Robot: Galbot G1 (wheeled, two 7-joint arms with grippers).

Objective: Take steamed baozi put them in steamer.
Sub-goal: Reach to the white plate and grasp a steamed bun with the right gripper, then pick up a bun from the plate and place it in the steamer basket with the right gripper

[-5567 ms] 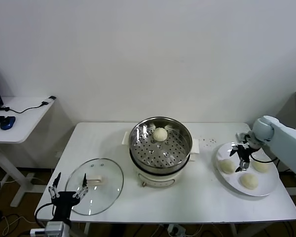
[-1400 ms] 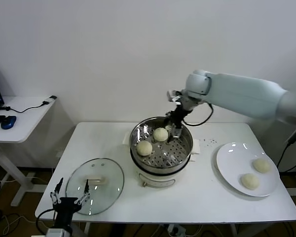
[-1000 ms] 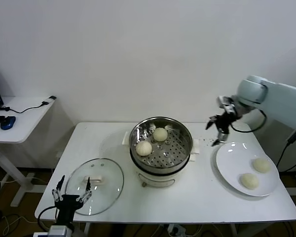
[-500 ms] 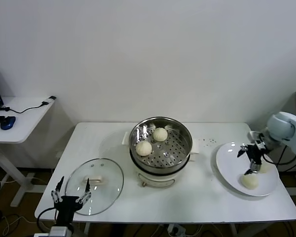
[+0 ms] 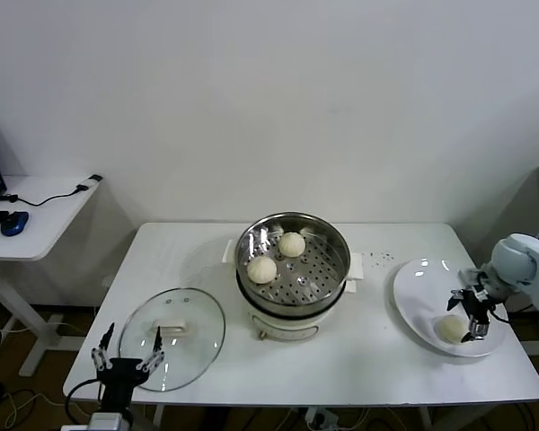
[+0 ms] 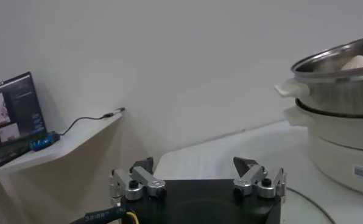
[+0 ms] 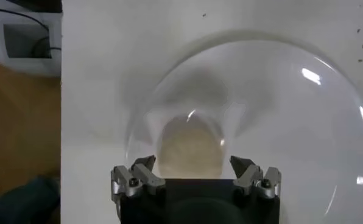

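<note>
Right gripper [image 5: 472, 316] has dropped over white table's [image 5: 359, 355] plate [image 5: 415, 310]

So the steamer [image 5: 293, 260] now has two baozi [image 5: 262, 269] in it instead of one, and the white plate [image 5: 419, 313] at the table's right edge has two buns left [image 5: 448, 329], down from three. The right gripper [image 5: 474, 318], jaws wide open, is back from over the steamer and now sits low over the plate, right against one bun.
</note>
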